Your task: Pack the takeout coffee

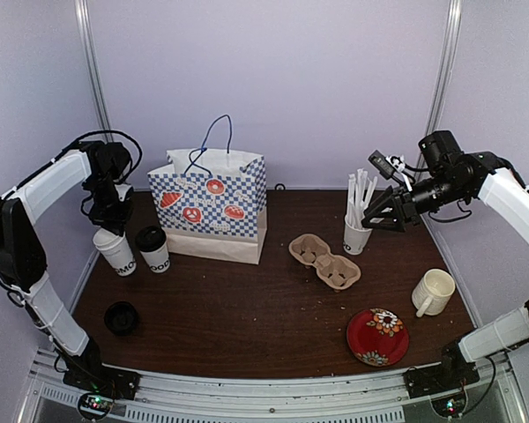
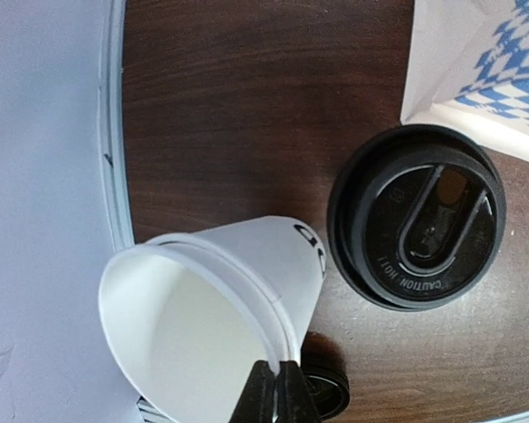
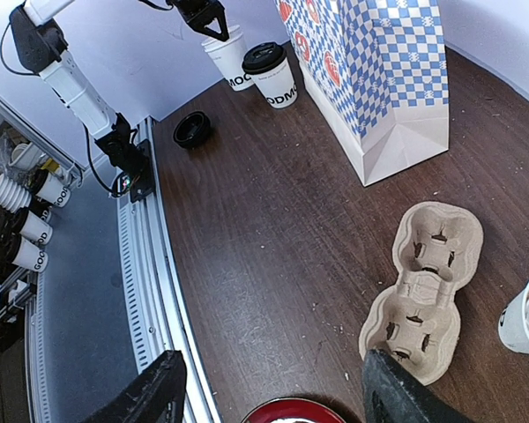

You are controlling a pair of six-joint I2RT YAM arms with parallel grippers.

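A lidless white paper cup with black lettering stands at the table's left edge. My left gripper is shut on its rim; in the left wrist view the fingertips pinch the rim and the cup looks tilted. A second cup with a black lid stands right beside it, also seen from above. A loose black lid lies nearer the front. My right gripper is open and empty, high over the right side. Both cups show far off in the right wrist view.
A blue-checked paper bag stands open behind the cups. A cardboard cup carrier lies mid-table, also seen below my right gripper. A cup of white stirrers, a cream mug and a red plate sit on the right.
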